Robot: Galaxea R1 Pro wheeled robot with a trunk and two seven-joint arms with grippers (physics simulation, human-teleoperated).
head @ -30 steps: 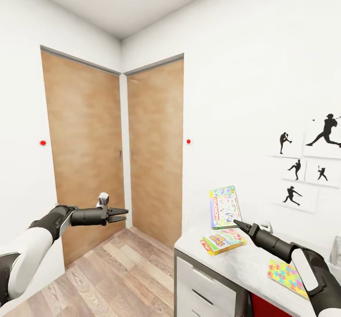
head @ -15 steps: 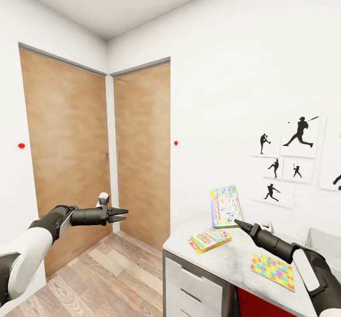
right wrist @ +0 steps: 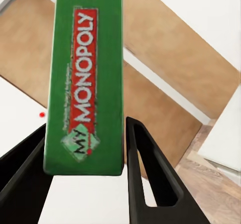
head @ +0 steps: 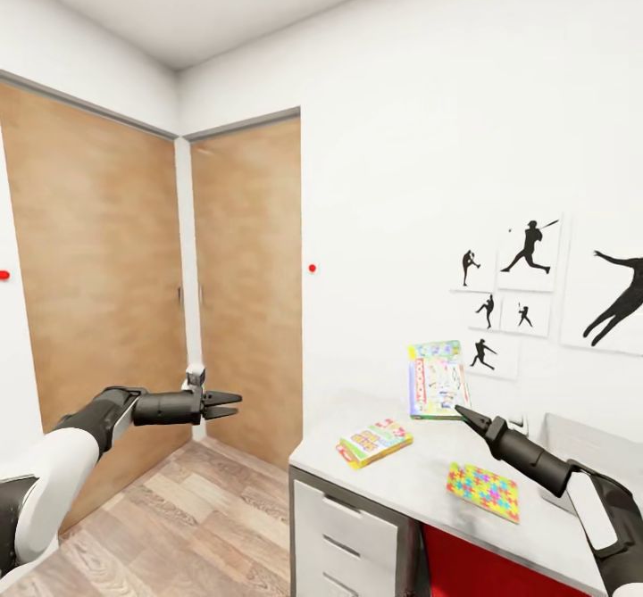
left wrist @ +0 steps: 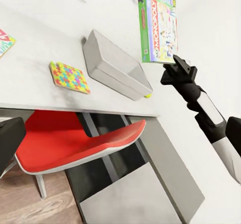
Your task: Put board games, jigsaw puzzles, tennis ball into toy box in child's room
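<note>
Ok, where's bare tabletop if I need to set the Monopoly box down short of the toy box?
Bare tabletop lies between the flat board game and the jigsaw puzzle, and along the front edge. It looks tighter between the puzzle and grey toy box, under the right gripper holding the Monopoly box.

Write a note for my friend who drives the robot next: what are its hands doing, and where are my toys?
Right gripper: shut on the Monopoly board game, held upright above the table.
Left gripper: empty, jaws slightly apart, out over the floor.
On the table: second board game, jigsaw puzzle, grey toy box; something small and yellow-green, possibly the tennis ball, beside it.
Done: nothing seen boxed.
Left: drop Monopoly in, then the rest.
</note>
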